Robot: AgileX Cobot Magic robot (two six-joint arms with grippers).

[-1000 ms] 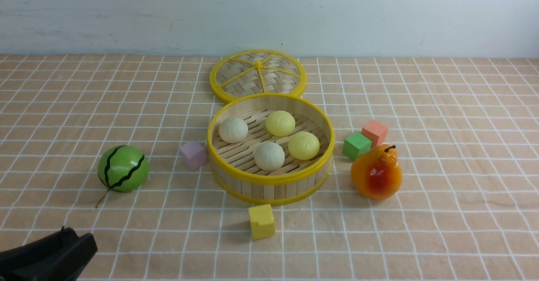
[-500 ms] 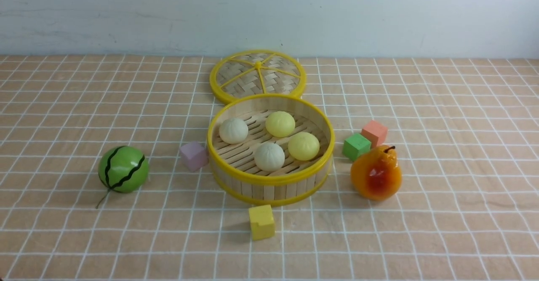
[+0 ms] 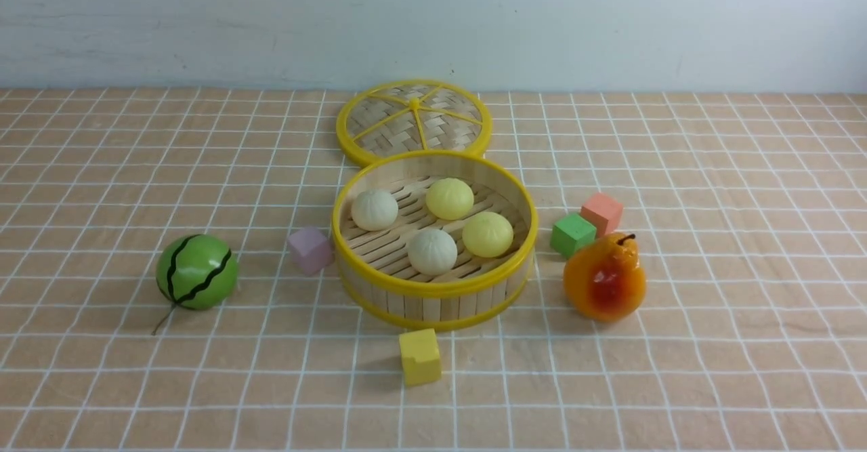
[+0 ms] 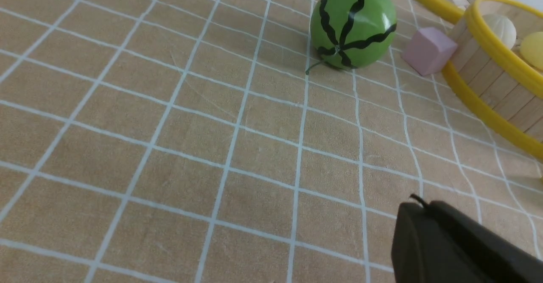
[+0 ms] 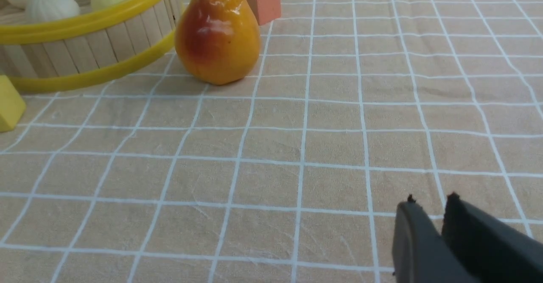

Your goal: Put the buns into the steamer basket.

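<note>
All four buns (image 3: pixel 431 225) sit inside the steamer basket (image 3: pixel 435 288) — so the job looks finished — with the left gripper (image 4: pixel 418 219) pressed together and the right gripper (image 5: pixel 428 215) slightly parted, both empty above the table (image 3: pixel 711 343).

Each gripper, left gripper (image 4: pixel 418 204) and right gripper (image 5: pixel 430 206), has matte black plastic fingers with tapered, rounded tips.

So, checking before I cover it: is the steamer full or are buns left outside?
All in: four buns lie on the steamer's floor; none on the cloth.
</note>
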